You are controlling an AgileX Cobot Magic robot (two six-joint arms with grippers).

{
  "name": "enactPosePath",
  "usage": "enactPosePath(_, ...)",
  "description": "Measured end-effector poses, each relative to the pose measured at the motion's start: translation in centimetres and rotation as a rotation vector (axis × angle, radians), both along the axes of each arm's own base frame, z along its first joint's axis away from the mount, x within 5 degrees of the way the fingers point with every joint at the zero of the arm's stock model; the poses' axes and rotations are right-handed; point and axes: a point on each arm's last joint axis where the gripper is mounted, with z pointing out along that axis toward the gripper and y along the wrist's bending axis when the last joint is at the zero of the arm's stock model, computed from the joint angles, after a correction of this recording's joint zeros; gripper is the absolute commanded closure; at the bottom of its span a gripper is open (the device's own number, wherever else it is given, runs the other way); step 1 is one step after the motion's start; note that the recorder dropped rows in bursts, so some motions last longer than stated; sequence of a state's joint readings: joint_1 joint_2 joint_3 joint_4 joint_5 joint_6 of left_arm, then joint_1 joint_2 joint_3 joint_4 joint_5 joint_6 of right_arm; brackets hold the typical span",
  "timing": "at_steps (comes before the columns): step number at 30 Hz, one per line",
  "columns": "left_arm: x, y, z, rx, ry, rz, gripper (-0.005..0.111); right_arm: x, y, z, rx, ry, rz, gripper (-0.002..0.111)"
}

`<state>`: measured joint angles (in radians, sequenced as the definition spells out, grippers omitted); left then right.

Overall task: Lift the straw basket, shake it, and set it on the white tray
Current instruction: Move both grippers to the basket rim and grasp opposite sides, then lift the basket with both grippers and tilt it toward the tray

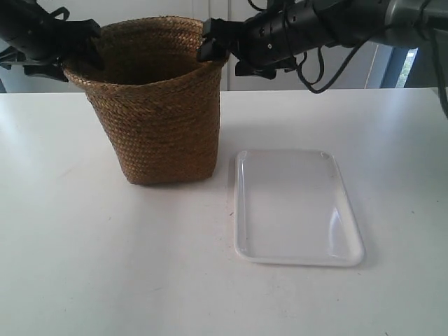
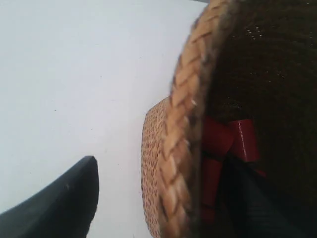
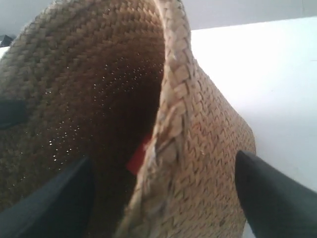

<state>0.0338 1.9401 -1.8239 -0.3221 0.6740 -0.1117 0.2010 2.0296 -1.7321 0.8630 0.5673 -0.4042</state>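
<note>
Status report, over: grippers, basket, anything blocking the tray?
Left gripper and right gripper open, straddling basket rim. Basket on table, beside tray, not lifted. Red items inside; nothing on tray.

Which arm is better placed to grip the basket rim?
Right, slightly: the right gripper, open, shows a finger each side of the straw basket rim. The left gripper also straddles it, but its inner finger is unclear.

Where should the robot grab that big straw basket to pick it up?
By the braided rim, on opposite sides, coming down from above. The straw basket stands upright and open-topped, too wide to clamp whole, but its rim fits between the fingers, one inside and one outside.
</note>
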Motion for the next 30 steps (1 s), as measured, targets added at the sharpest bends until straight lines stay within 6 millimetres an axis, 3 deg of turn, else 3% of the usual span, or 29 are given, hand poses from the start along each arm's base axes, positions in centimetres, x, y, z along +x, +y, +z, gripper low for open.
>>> enactPosePath(3, 0.4, -0.1, -0.7, -0.025, 0.009, 0.005, 0.037, 0.5, 0.2, -1.2, 0.037, 0.033, -0.015, 0.058)
enactPosePath(5, 0.5, -0.2, -0.9, -0.035, 0.013, 0.005, 0.064, 0.7, 0.3, -1.7, 0.049, 0.049, -0.012, 0.086)
enactPosePath(6, 0.5, -0.3, -1.0, -0.047, 0.020, 0.002, 0.089, 0.7, 0.4, -1.6, 0.054, 0.052, -0.008, 0.106)
enactPosePath(7, 0.4, -0.5, -1.1, -0.077, 0.039, -0.006, 0.106, 0.6, 0.5, -1.6, 0.070, 0.064, -0.005, 0.108)
enactPosePath(13, 0.0, -1.1, -0.9, -0.117, 0.076, -0.041, 0.107, 0.3, 0.7, -1.1, 0.098, 0.076, -0.007, 0.108)
enactPosePath(17, -0.9, -1.2, 0.8, -0.112, 0.052, -0.056, 0.107, -0.5, 0.6, 0.6, 0.045, 0.032, 0.009, 0.108)
enactPosePath(25, -5.5, -2.7, 7.7, -0.026, -0.095, -0.136, 0.107, -4.8, -0.4, 7.6, -0.032, -0.108, 0.032, 0.108)
enactPosePath(30, -9.0, -4.8, 10.6, 0.051, -0.187, -0.200, 0.107, -7.9, -1.3, 9.6, -0.060, -0.144, 0.035, 0.108)
